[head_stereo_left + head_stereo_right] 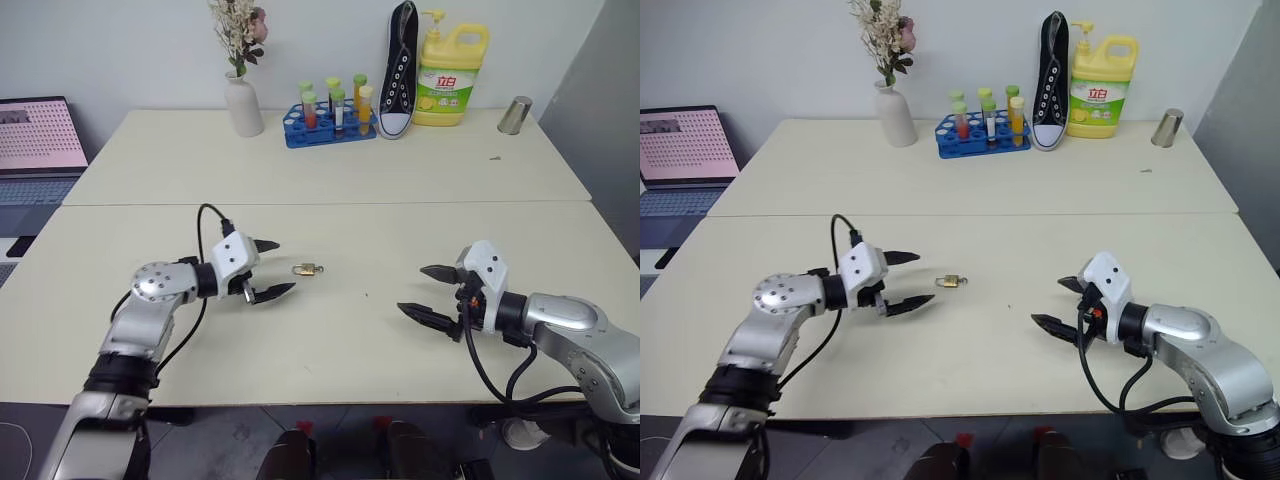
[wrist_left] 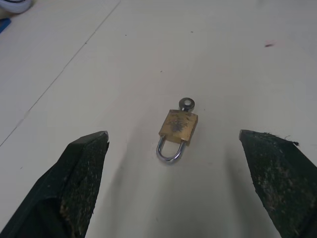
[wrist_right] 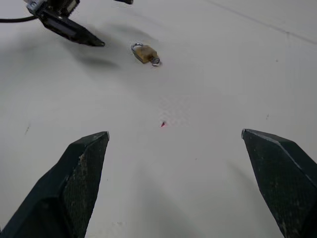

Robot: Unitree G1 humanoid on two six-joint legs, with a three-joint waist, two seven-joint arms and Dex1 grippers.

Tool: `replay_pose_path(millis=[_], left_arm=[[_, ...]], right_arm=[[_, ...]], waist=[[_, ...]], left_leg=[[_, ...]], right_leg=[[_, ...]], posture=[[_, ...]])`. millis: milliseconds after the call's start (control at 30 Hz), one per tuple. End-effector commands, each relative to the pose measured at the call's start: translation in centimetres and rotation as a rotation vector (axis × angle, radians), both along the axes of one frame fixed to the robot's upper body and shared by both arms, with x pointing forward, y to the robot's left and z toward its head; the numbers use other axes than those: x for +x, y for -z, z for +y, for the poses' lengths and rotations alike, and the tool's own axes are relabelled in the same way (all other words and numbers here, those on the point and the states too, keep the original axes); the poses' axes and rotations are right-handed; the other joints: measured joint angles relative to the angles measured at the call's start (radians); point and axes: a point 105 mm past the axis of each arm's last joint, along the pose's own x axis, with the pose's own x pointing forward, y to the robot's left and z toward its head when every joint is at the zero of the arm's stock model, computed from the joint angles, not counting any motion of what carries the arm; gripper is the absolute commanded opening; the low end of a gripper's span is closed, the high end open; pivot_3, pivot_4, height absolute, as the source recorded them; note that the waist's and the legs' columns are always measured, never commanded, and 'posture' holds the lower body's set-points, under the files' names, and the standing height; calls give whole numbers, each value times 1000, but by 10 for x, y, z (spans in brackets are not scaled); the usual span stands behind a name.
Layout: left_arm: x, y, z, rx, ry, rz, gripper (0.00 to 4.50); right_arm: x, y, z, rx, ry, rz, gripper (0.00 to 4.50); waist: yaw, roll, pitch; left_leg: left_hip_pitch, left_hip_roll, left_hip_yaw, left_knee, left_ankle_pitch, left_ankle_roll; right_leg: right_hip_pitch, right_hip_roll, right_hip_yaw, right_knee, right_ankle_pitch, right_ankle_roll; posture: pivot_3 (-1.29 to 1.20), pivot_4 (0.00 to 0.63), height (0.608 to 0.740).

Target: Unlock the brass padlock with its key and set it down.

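At the back of the cream table (image 1: 330, 330), going left to right, a white vase (image 1: 243, 103) holds a spray of dried flowers (image 1: 236, 28), a blue rack (image 1: 325, 125) carries several tubes with red, dark and yellow-orange contents, a black sneaker (image 1: 399, 68) stands on end against the wall, a yellow bottle of dish soap (image 1: 449, 76) with a pump top stands beside it, and a small metal cup (image 1: 515, 115) sits apart near the right edge. A laptop (image 1: 38, 140) with a lit screen stands off the table's left side. On the near table, the left gripper (image 1: 268, 268) reaches in low from the left, pointing right and slightly down, its 2 black fingers spread wide with nothing between them. Just right of its tips the brass padlock (image 1: 307, 269) lies flat on the tabletop, touched by neither gripper; in the left wrist view its silver shackle points toward the gripper and the key (image 2: 186, 104) shows as a small round silver head at the body's far end. Well to the right, the right gripper (image 1: 432, 293) points left toward the padlock, tilted slightly down, its jaws equally wide apart and empty, hanging just above the table.
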Motion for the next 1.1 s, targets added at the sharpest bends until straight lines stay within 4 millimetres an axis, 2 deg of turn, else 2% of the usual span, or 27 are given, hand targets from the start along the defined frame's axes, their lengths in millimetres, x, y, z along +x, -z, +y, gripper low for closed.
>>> replay_pose_path(millis=[33,200,367,467,767,933,1033,1100], left_arm=[[8,5,-3,48,51,10,4459],[26,15,-13,93,82,47,4459],[28,25,-7,146,109,129,4459],[23,30,-3,178,137,177,3934],[16,49,8,269,144,259,1041],[13,47,7,253,162,211,957],[0,32,-10,245,298,4,957],[-7,9,-28,190,361,-178,957]], right_arm=[[-3,-13,4,14,21,-32,4500],[-3,-14,2,10,79,-27,4500],[-6,-15,1,19,104,-15,4500],[-8,-15,1,19,106,-11,4500],[-6,-17,1,17,99,-11,4500],[-8,-18,2,8,77,-27,4500],[-15,-21,2,-13,27,-79,4500],[-19,-20,0,-20,6,-111,4500]], waist=[[-4,0,0],[-3,-1,1],[-4,-2,1],[-11,-2,1],[-19,-3,-2],[-22,-3,-4],[-27,-2,-5],[-25,-3,-5]], left_leg=[[0,0,0,0,0,0],[0,0,0,0,0,0],[0,0,0,0,0,0],[0,0,0,0,0,1],[2,0,-1,0,0,1],[3,0,-2,1,0,1],[3,1,-1,0,0,2],[2,2,-2,0,0,1]], right_leg=[[0,0,0,0,0,0],[0,1,-1,1,0,0],[0,0,0,1,0,0],[0,1,0,1,0,0],[1,1,-1,2,0,0],[2,2,-1,3,0,1],[1,2,0,3,0,1],[0,2,0,2,0,1]], posture=[[0,150,740],[0,150,740],[0,150,740],[0,150,740],[0,150,740],[0,150,740],[0,150,740],[0,150,740]])
